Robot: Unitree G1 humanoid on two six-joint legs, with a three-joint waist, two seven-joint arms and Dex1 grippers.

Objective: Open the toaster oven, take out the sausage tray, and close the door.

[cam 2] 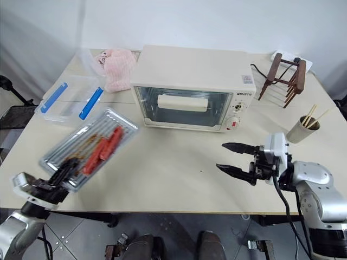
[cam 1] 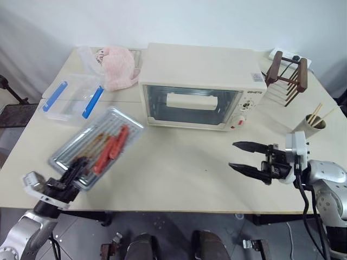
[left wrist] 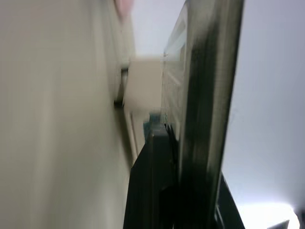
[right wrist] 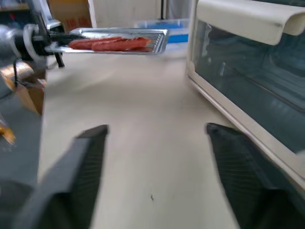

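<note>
- The sausage tray point(cam 1: 97, 146) is out of the toaster oven point(cam 1: 200, 86) and held above the table's point(cam 1: 179, 173) left front part, well clear of the oven; the right wrist view shows it hanging in the air, roughly level.
- The left gripper point(cam 1: 76, 172) is clamped on the tray's near rim at one corner, its black fingers pinched tight on the thin metal lip.
- The tray looks like thin, stiff sheet metal, light in itself, with a ribbed base and a raised rim. Held by one corner, its far end acts as a lever on the grip, so it may sag or twist if the wrist tips.
- The two reddish sausages point(cam 1: 111, 147) lie loose along the ribs (nothing pins them), so I judge they will roll or slide toward the low side under any tilt; keeping the tray flat matters more than grip force.
- The rim is smooth bare metal and probably slippery; a hold at the middle of a long side would balance better than this corner pinch.
- The right gripper point(cam 1: 250, 157) hangs in front of the oven with its fingers spread wide and nothing between them.
- The door point(cam 1: 191, 105) appears shut against the oven's front, its cream bar handle point(cam 1: 191, 101) across the glass. The handle is rigid and easy to push; the glass is the fragile part.
- A clear plastic box with blue clips point(cam 1: 73, 98) sits behind the tray.
</note>
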